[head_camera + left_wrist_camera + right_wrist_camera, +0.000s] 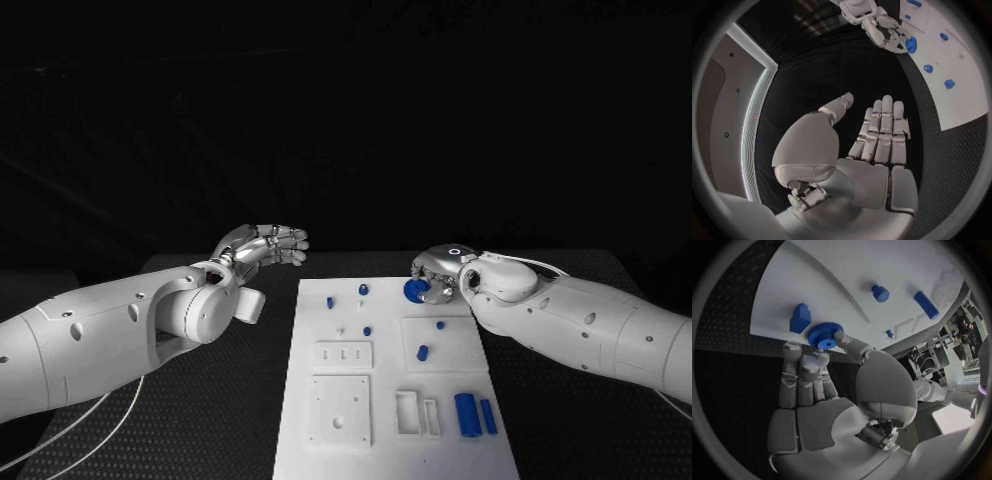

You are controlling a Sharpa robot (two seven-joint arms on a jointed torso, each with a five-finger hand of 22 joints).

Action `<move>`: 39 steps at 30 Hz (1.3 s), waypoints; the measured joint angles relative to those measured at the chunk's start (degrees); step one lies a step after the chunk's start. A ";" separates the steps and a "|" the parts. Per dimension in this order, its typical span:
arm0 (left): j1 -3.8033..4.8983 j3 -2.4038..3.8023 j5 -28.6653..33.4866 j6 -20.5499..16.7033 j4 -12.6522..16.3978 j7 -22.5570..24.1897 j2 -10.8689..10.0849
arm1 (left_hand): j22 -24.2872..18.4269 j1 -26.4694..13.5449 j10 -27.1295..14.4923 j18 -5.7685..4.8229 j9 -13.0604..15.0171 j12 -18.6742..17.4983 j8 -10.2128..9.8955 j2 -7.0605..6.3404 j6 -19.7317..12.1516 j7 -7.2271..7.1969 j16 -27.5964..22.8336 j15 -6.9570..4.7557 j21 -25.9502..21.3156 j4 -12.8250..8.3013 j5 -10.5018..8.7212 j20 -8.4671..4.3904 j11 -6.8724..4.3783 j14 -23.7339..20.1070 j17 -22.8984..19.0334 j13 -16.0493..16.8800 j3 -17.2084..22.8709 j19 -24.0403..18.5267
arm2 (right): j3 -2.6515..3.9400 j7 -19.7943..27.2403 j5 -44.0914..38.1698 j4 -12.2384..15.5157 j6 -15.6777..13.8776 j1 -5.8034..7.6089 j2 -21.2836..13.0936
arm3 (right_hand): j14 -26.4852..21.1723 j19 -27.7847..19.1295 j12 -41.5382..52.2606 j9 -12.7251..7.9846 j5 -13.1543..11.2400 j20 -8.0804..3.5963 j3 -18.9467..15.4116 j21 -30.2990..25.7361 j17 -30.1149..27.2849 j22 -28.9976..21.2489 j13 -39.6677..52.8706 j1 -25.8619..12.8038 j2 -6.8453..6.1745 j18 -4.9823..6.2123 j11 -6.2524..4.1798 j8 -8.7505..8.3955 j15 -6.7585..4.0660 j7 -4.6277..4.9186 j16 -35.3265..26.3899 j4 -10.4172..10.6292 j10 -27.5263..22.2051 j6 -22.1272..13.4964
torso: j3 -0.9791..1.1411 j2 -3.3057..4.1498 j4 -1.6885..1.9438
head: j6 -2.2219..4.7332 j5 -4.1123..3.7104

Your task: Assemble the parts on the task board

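Left hand: the left hand [268, 245] hovers off the board's far left corner, fingers slightly curled and close together, holding nothing.
Board: the flat white board [378, 440] lies to its right, with smooth blue pegs.
Right hand: the right hand [437, 274] pinches a toothed blue gear [824, 334] at its fingertips, just above the board's far end.

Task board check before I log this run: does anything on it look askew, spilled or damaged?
Nothing stands out. The task board lies flat and looks whole, and the blue parts sit on it in order. The right hand holds a blue gear at the far edge; the left hand is part open beside the board.
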 measured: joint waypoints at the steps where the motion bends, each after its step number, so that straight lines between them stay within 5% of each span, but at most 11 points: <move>1: 0.00 0.00 0.00 0.00 0.01 -0.01 0.00 | 0.00 0.00 0.00 0.00 0.00 0.00 0.00 0.00 0.00 0.00 0.00 0.00 0.00 0.00 0.00 0.00 0.00 0.00 0.00 0.00 0.00 0.00 | -0.01 0.00 -0.36 0.07 -0.07 -0.02 0.00 | 0.00 0.00 0.00 0.11 0.00 0.00 0.13 0.23 0.07 0.00 -0.08 0.10 0.10 0.00 -0.01 0.29 0.00 0.00 0.00 -0.13 -0.01 0.00 | -0.01 0.00 -0.01 | -0.01 0.00; 21: 0.00 0.00 0.00 0.02 0.00 -0.07 0.06 | 0.03 -0.20 0.00 0.58 0.00 -0.27 0.00 0.20 0.00 0.00 -0.22 0.00 0.00 -0.15 0.00 0.00 0.00 0.00 0.05 0.01 0.15 0.00 | -0.57 -3.09 -6.37 5.02 -3.70 -0.71 -1.37 | 0.45 -0.01 0.62 0.67 -0.01 0.03 1.80 1.15 1.34 0.00 -1.34 -0.30 0.45 0.04 -1.26 1.15 -0.92 -0.31 -0.27 0.27 0.84 0.31 | -0.04 -0.01 -0.01 | 0.47 -0.28; 30: 0.00 0.00 0.00 0.02 -0.02 -0.08 0.00 | 0.03 -0.20 0.00 0.57 0.00 -0.27 0.00 0.20 0.00 0.00 -0.22 0.00 0.00 -0.15 0.00 0.00 0.00 0.00 0.10 0.01 0.15 0.00 | -0.31 -5.27 -8.74 10.47 -5.97 0.56 -1.88 | 0.47 -0.08 0.65 0.46 -0.01 0.11 2.24 1.44 1.71 -0.01 -1.68 -0.82 -0.07 0.18 -1.45 1.28 -1.32 -0.63 -0.27 0.71 1.07 0.62 | -0.10 -0.03 -0.04 | 0.87 -0.04; 39: 0.00 0.00 0.00 0.01 0.07 -0.08 -0.07 | 0.02 -0.20 0.00 0.55 0.00 -0.27 0.00 0.20 0.00 0.00 -0.22 0.00 0.00 -0.15 0.00 0.00 0.00 0.00 0.09 0.01 0.15 0.00 | -0.35 -6.70 -11.25 12.66 -6.97 0.64 0.69 | 0.51 0.13 0.88 0.40 -0.01 -0.09 2.63 1.44 1.96 -0.01 -1.94 -1.06 -0.31 0.22 -1.44 0.96 -1.35 -0.74 -0.27 1.11 1.09 0.74 | -0.09 -0.03 -0.08 | 1.17 0.17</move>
